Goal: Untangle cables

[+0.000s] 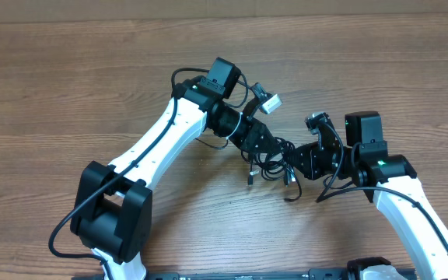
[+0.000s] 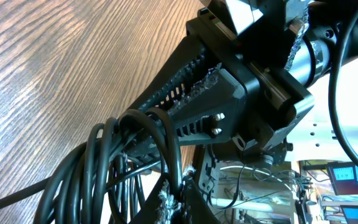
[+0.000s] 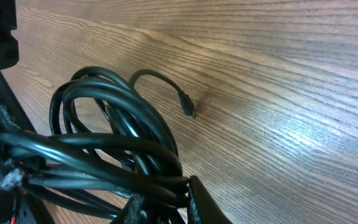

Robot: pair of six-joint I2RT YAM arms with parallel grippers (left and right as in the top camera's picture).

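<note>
No writing, brand, number or sign can be read anywhere; only a small lit screen (image 2: 345,173) beyond the tabletop (image 2: 55,56) edge shows marks, too blurred to read.

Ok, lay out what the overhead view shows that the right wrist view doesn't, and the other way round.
Overhead only: the left arm and right arm, with the left gripper and right gripper meeting at the cables mid-table. Right wrist only: the separate loops up close and a plug end hanging free above the wood. Both: the black tangled bundle held above the wooden table.
</note>
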